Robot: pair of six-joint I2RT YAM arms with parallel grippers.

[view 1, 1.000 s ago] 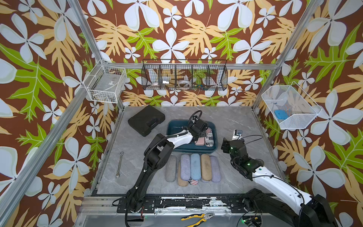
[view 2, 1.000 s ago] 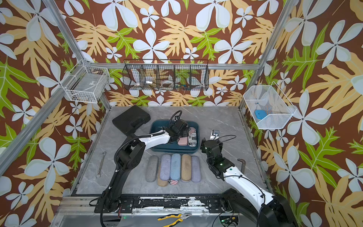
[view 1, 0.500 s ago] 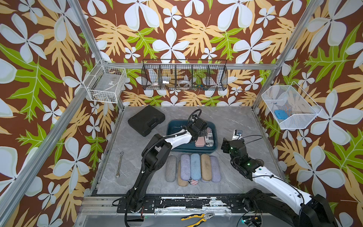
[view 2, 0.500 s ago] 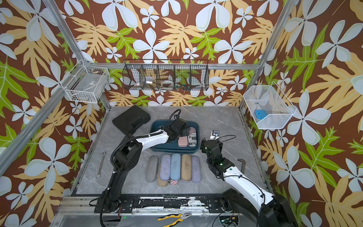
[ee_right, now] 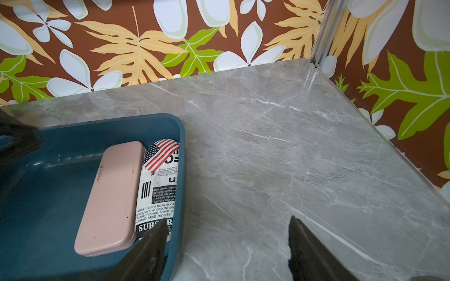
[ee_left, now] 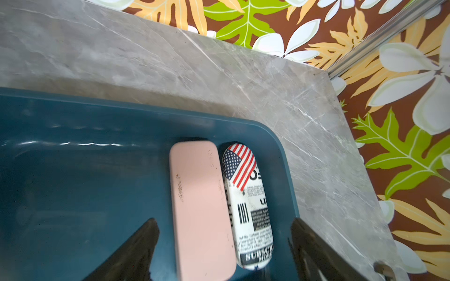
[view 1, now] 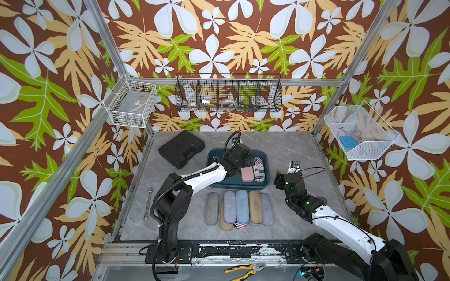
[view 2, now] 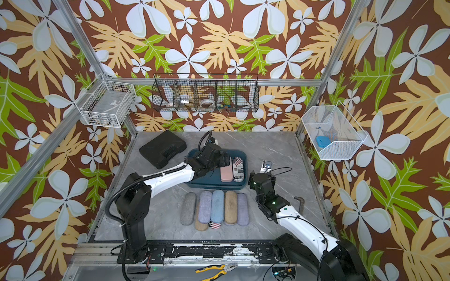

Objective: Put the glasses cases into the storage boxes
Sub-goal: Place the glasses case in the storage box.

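My left jaws are over the teal tub [ee_left: 73, 170], spread wide and gripping nothing. The pink case [ee_left: 202, 209] lies flat on the tub floor between the 2 fingers [ee_left: 146, 245], clear of both. Right beside it sits the newspaper-and-flag case [ee_left: 250, 206], tucked against the tub's end wall on my right. My right jaws hang open and empty too, just outside that same end of the tub, over the bare grey table [ee_right: 292, 146]. In front of the tub a row of 5 fabric cases [view 1: 242, 206] waits on the table, side by side, with a tan case [view 1: 225, 225] and a flag-print end [view 1: 239, 225] peeking out from under the row.
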